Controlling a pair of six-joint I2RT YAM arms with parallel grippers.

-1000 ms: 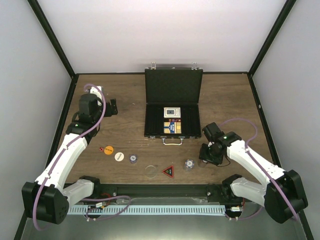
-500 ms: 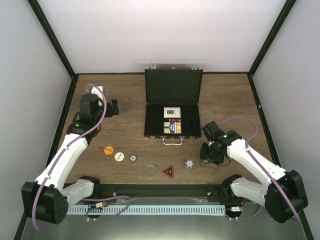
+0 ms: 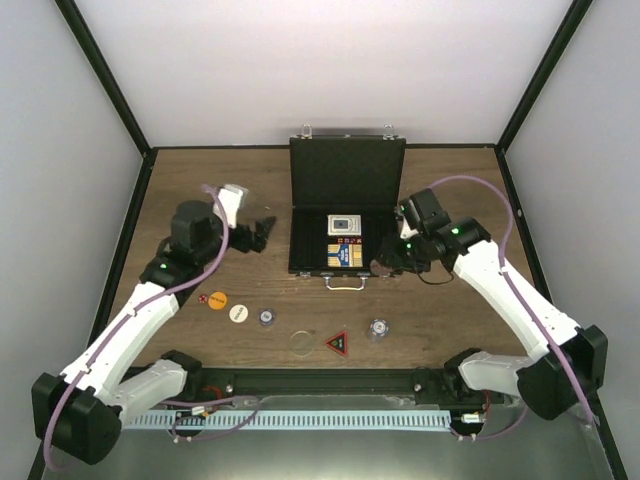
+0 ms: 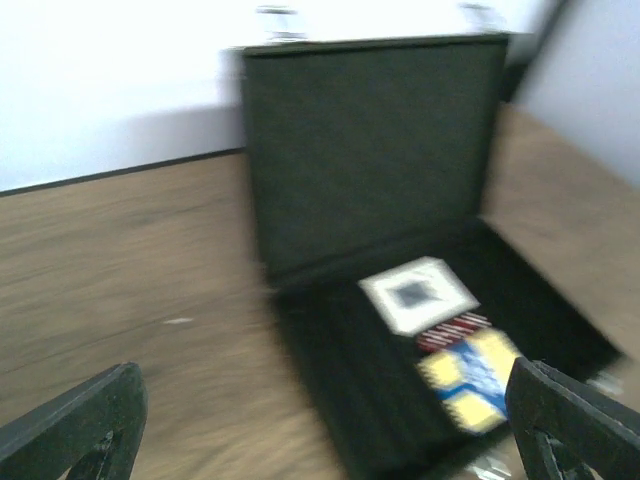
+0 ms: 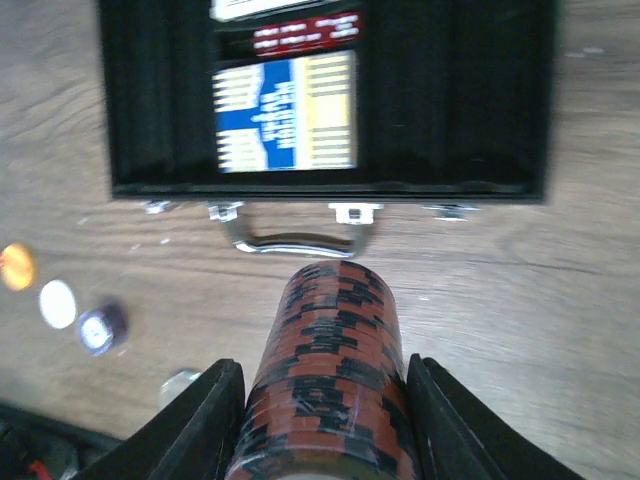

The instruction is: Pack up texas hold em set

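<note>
- Wood-grain table [image 3: 470, 200] inside a white-walled booth: the texas hold em set lies half packed, its black case [image 3: 346, 170] open at the back centre with the lid upright and card decks [image 3: 344, 240] in the tray.
- Right gripper [image 3: 385, 267] is clamped across a red-and-black stack of chips [image 5: 325, 370], one finger on each side. It hangs just in front of the case's near right corner, to the right of the silver handle [image 5: 298, 243].
- The job in hand looks to be seating that stack in the bare channels right of the cards. Doing it well means carrying it over the front wall, lining its length up with a groove, lowering it until it rests, and only then letting go, since a loose column could scatter.
- The right arm reaches forward and inward, elbow out to the side and wrist tipped down toward the case.
- Left gripper [image 3: 262, 233], jaws wide apart and holding nothing, hovers just left of the case with its wrist turned toward it.
- Near the front edge wait an orange chip [image 3: 217, 299], a white chip [image 3: 237, 313], a purple-grey chip [image 3: 266, 318], the red-black triangle [image 3: 337, 343] and red dice [image 3: 201, 300].
</note>
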